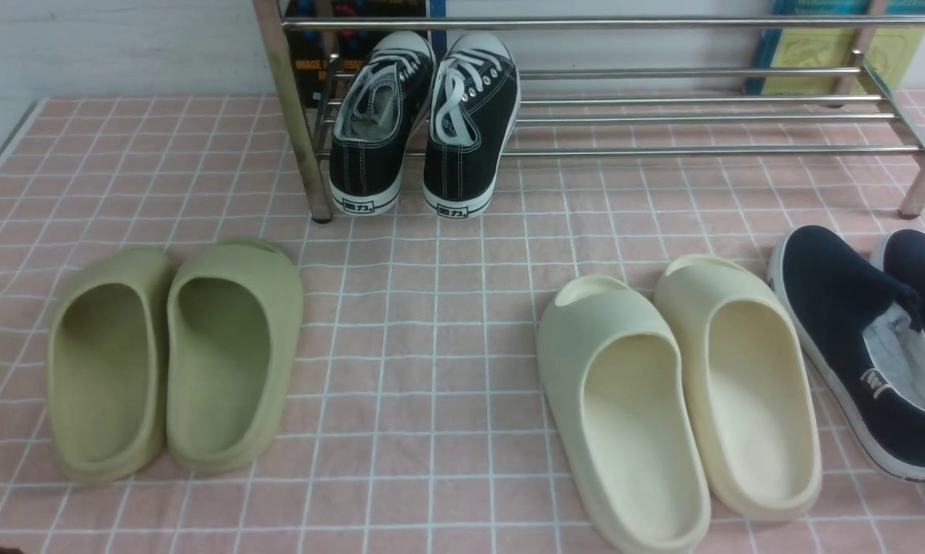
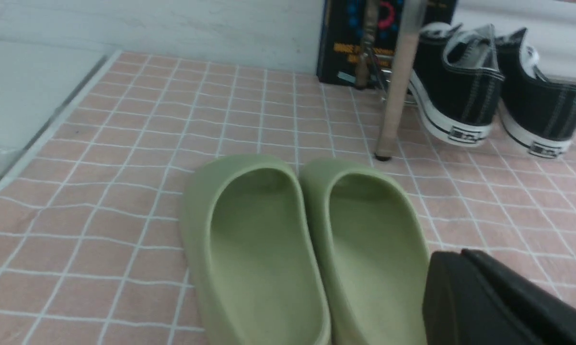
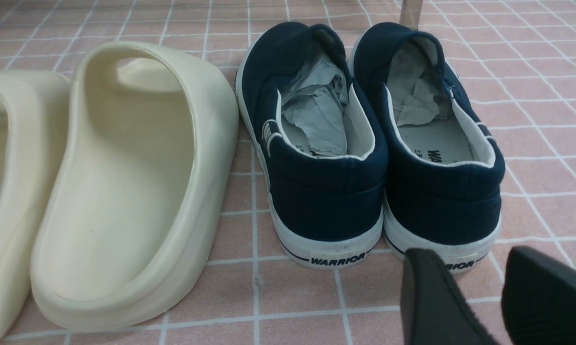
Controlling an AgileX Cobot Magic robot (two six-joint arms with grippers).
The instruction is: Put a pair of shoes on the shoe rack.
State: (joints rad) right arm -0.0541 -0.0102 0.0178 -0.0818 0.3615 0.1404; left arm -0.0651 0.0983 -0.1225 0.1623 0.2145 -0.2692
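Observation:
The two black canvas sneakers, left (image 1: 374, 138) and right (image 1: 466, 131), rest side by side on the left end of the chrome shoe rack (image 1: 701, 119). Their toes point to the back and their heels stick out over the front bar. In the left wrist view the sneakers (image 2: 465, 96) sit to the right of the rack's leg (image 2: 398, 81). My left gripper (image 2: 460, 253) is shut and empty, well above the green slides. My right gripper (image 3: 470, 256) is open and empty, just behind the heels of the navy slip-ons. Neither gripper touches the sneakers.
Green foam slides (image 1: 174, 354) lie at front left. Cream slides (image 1: 678, 392) lie at front right and navy slip-ons (image 1: 863, 338) at far right. Books (image 1: 832, 46) lean against the wall behind the rack. A pink checked cloth (image 1: 432, 323) covers the table.

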